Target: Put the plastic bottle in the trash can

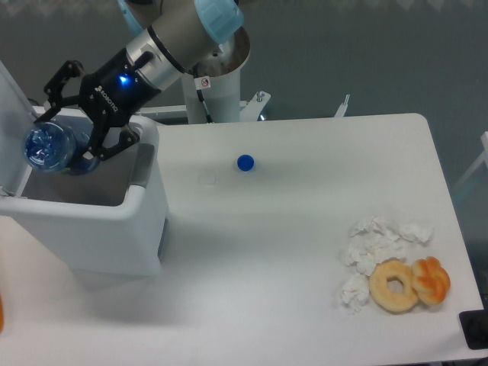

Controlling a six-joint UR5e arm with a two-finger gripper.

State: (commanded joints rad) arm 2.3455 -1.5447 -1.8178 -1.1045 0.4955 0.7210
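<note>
The plastic bottle (44, 147), clear and blue-tinted, hangs over the open top of the trash can (99, 236), near its left side. My gripper (69, 137) reaches in from the upper right and is shut on the bottle, with its black fingers (53, 85) spread wide around the bottle's body. The bottle's round end faces the camera. The white bin stands at the table's left edge, and its lid (9, 130) is tipped up on the far left.
A small blue bottle cap (245, 162) lies mid-table. Crumpled white tissues (377, 248), a donut (394, 285) and an orange pastry (431, 279) sit at the front right. The arm's base column (221, 76) rises behind the table.
</note>
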